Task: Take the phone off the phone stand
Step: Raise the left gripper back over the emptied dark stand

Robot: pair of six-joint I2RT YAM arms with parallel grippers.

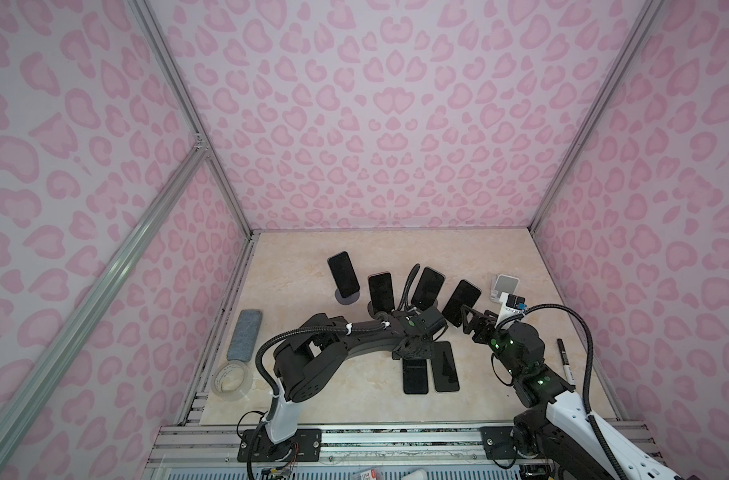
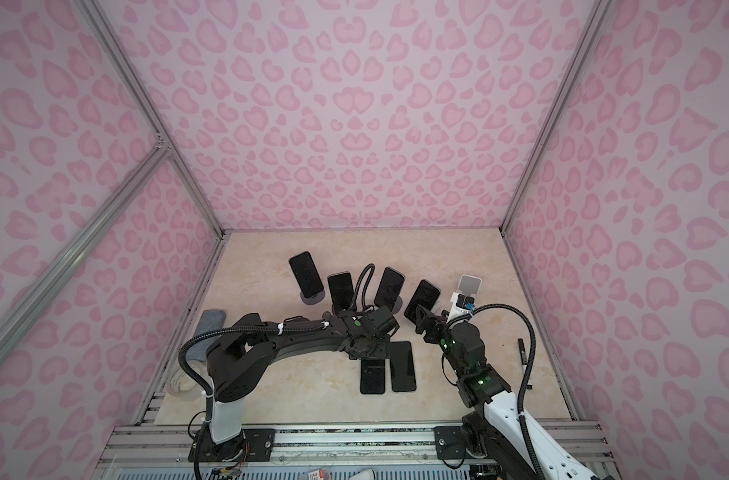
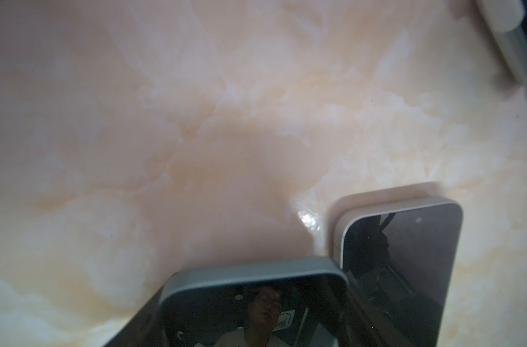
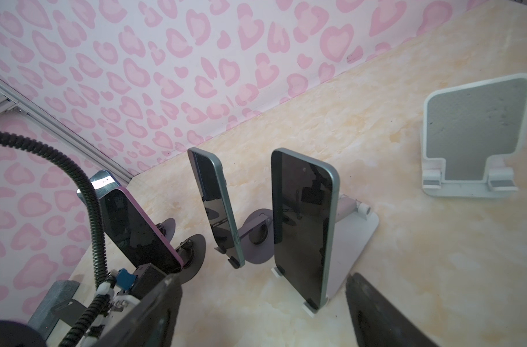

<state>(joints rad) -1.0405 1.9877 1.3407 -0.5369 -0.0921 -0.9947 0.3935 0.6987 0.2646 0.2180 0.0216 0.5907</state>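
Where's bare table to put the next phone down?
Bare: the front strip between the left arm's base and the flat phones; the back strip between the standing phones and the wall. Crowded: the middle. A marker lies by the right edge.

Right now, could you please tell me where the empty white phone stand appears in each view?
In both top views: the empty white stand stands right of the last propped phone.
Left wrist: not clearly visible.
Right wrist: the stand beyond that phone, apart.
Shared landmark: that phone.
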